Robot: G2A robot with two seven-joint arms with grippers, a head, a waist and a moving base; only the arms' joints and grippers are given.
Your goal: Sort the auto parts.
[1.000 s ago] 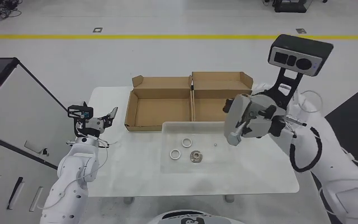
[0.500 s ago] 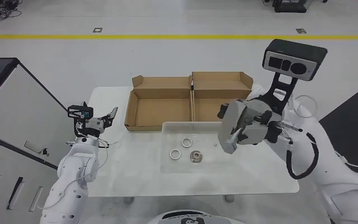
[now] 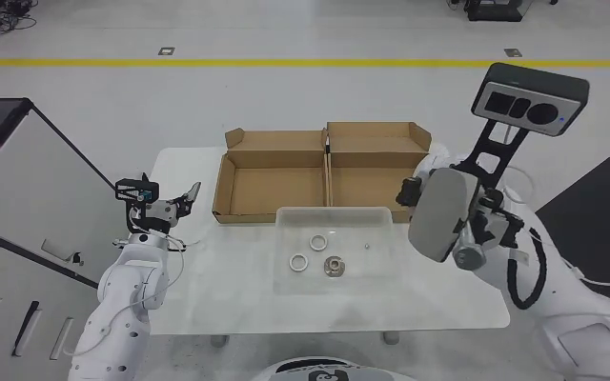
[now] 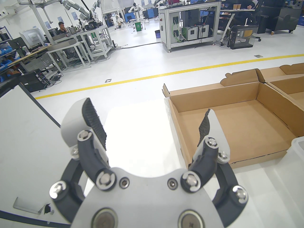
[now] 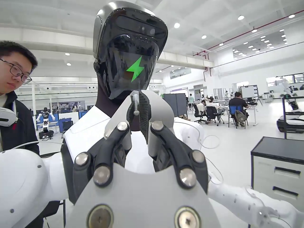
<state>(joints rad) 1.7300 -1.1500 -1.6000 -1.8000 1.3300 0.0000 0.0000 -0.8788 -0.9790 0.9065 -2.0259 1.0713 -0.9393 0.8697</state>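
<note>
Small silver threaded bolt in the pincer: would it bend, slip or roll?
The small silver threaded bolt looks metal, so probably stiff and heavy for its size. It is thin, and the right pincer pinches it between ribbed black pads, so it might twist. Being round, it would likely roll if dropped.

Brown cardboard boxes (image 3: 272, 190), white worktop (image 3: 219, 276), clear tray (image 3: 334, 210) with white rings (image 3: 293, 262). Silver bolt (image 5: 135, 103). Left end effector (image 4: 147, 106) silver-grey, its pads (image 4: 93, 122) black and ribbed.

Robotics lab: robot arms (image 4: 79, 11), equipment racks (image 4: 190, 24), yellow floor line (image 4: 166, 74).
</note>
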